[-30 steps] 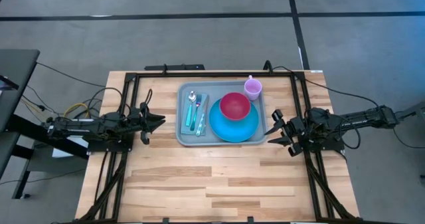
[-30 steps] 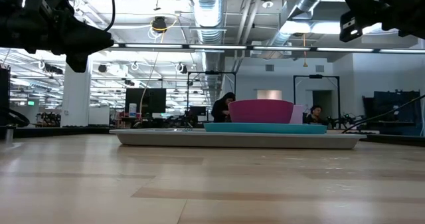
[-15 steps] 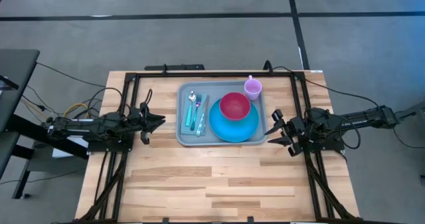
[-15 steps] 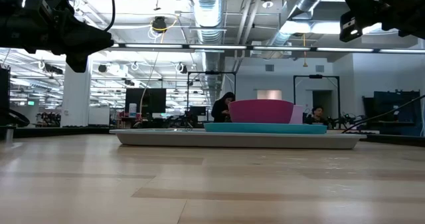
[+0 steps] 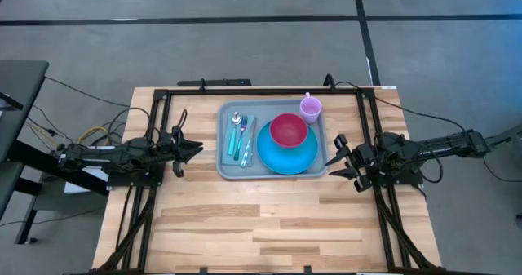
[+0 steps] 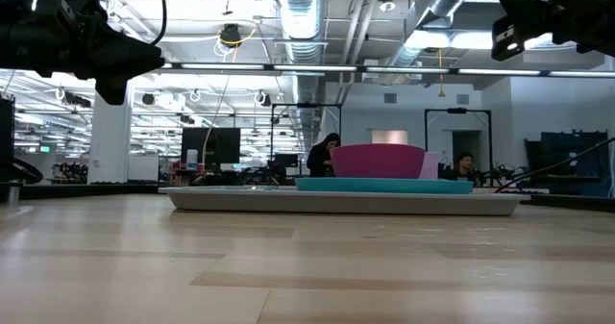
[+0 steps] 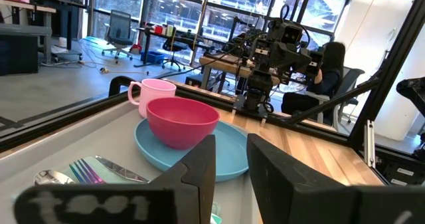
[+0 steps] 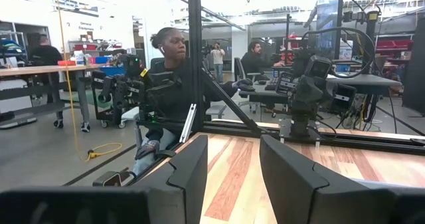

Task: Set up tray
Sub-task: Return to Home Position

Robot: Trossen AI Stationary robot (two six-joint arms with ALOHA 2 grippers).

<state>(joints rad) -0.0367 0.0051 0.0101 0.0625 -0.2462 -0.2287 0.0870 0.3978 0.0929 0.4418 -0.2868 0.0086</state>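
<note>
here, on a pale wooden desk (image 5: pixel 269 226), the grey-blue tray (image 5: pixel 236 171) lies flat between the two claws, its short ends facing them. the left claw (image 5: pixel 192 151) hovers near one end, fingers apart; the right claw (image 5: pixel 333 166) hangs just beside the other end, fingers likewise apart, both clear of the tray. on the tray, a round blue plate (image 5: pixel 287 156) sits toward the right claw, with a magenta bowl (image 5: pixel 289 130) on it. a teal napkin (image 5: pixel 227 149) lies toward the left claw. a pink cup (image 5: pixel 310 108) stands in a corner on the right claw's side. a spoon (image 5: pixel 235 126) and fork (image 5: pixel 244 140) rest on the napkin.
</note>
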